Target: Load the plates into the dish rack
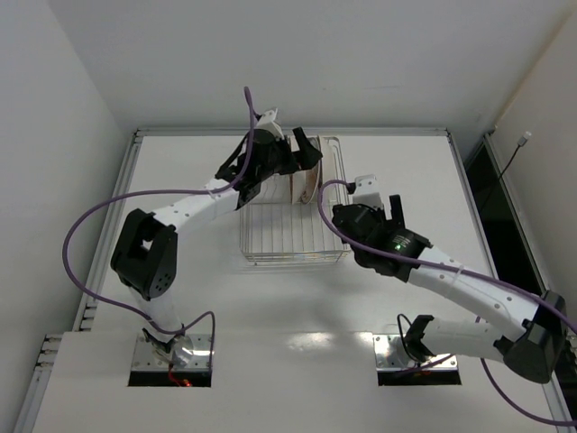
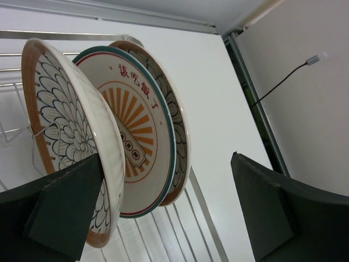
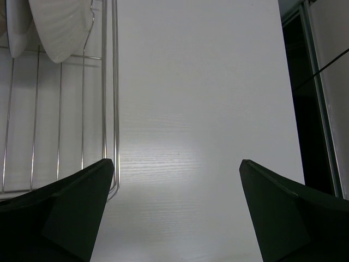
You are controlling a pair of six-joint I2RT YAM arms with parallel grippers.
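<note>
White table (image 1: 415,171) sitting between bare walls | dish rack (image 1: 288,236) resting centre, toward far edge, 3 plates (image 2: 136,136) standing upright inside | left gripper (image 2: 166,158) hovering close at plates, jaws spread, empty | right gripper (image 3: 175,162) hovering beside rack, jaws spread | advising: withdrawing straight, jaws wide, avoiding tipping nearest plate

Only one bit of actual writing here: four red Chinese characters (image 2: 134,83) curving along the top of the face of the green-rimmed middle plate (image 2: 155,164) in the left wrist view, right above the orange sunburst (image 2: 131,117). Looks like 該吃飯了, but seen at a slant, so can't swear to every stroke. Also a few tiny dark square marks on the little orange bar (image 2: 134,154) under the rays, too small to read as anything.
</note>
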